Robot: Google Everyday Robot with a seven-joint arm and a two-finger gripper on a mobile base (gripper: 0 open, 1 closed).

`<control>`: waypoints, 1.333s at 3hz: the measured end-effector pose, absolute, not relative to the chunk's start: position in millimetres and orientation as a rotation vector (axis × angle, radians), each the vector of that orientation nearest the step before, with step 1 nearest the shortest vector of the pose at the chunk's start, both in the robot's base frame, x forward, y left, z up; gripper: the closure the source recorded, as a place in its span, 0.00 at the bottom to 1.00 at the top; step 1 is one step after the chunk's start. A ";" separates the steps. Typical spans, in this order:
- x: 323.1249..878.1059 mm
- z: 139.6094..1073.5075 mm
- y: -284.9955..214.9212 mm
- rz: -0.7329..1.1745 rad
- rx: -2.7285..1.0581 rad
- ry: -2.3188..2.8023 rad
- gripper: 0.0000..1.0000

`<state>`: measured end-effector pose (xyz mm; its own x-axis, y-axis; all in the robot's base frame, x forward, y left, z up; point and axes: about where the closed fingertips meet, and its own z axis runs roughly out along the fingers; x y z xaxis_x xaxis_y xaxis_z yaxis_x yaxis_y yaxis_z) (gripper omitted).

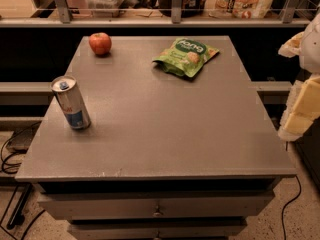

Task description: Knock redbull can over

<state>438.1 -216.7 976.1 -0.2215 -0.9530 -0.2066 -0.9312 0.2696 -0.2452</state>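
We find the redbull can (71,103) standing upright near the left edge of the table (160,134), well apart from the apple (100,43) at the back left corner and the green snack bag (185,56) towards the back, so nothing hinders a sideways push on it. The gripper (301,109) hangs off the table's right side, largely cut off by the edge of the view, and we cannot tell whether it is open or closed. We judge the task not yet begun: the arm must cross the full tabletop to reach the can
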 end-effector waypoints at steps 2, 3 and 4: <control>441.1 979.8 -221.9 -0.049 -1.689 2.208 0.00; 457.3 972.1 -254.1 0.103 -1.549 2.157 0.00; 470.4 964.1 -265.8 0.316 -1.377 2.055 0.00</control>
<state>470.4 -265.8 964.1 -0.2494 -0.7415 -0.6229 -0.8943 0.4232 -0.1457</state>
